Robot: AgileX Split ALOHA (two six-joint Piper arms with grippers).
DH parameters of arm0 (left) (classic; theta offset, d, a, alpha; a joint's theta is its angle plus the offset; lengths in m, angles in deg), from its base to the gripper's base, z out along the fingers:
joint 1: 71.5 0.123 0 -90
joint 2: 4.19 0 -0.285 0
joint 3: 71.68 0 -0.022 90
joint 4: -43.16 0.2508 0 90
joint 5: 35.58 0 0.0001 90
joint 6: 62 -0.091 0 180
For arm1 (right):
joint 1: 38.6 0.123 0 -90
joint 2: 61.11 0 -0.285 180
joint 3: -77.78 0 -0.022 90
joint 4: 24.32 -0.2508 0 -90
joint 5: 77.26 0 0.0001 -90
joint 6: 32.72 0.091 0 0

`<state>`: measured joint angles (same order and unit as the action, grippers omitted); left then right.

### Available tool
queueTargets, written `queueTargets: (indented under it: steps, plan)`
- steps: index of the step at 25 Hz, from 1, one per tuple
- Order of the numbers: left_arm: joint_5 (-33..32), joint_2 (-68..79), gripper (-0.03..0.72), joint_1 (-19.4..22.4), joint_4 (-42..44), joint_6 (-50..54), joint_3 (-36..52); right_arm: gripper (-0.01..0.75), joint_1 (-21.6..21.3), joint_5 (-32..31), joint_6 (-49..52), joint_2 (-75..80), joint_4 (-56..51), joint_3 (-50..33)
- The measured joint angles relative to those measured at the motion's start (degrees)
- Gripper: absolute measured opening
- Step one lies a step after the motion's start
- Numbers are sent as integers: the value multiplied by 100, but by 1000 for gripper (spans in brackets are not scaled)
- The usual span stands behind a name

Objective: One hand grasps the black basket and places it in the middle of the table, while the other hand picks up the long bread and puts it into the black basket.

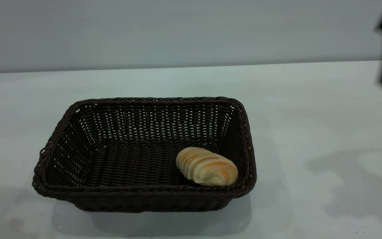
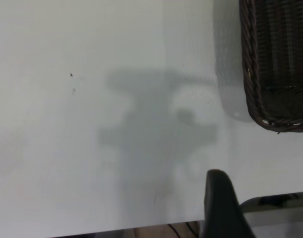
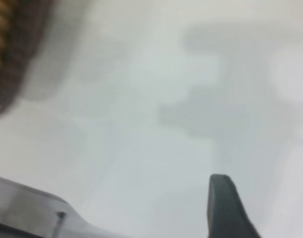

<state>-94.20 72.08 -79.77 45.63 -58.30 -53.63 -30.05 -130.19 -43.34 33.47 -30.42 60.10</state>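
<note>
With the small golden ridged loaf of long bread point(image 1: 207, 166) already lying at about four o'clock inside the dark woven wicker basket point(image 1: 144, 196) mid-desk point(image 1: 310, 116), I judged the only risk a stray arm sweep nudging the basket, and both arms' fingers were apart.

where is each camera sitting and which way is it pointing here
Exterior: outside the rig, facing the white tabletop, dark woven wicker basket holding the golden ridged loaf; right arm at upper right edge.
Left wrist: above the table, looking down; one black finger, basket corner.
Right wrist: looking down at table; one finger.
Shared: basket in all views.
</note>
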Motion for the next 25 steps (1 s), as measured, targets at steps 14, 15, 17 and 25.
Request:
queueTargets:
  steps: [14,15,17,25]
  plan:
    - [-767,-1828,488,0,134,0,199,377,-209,-1604,222,-3397,43,-45]
    - [-767,-2019,488,0,134,0,287,378,-209,-1689,226,-3639,24,-45]
    - [-767,-2384,488,0,134,11,502,377,-209,-1800,229,-4107,-12,-51]
    - [-723,-3971,488,0,134,11,1446,379,-209,-1800,268,-5845,-36,-442]
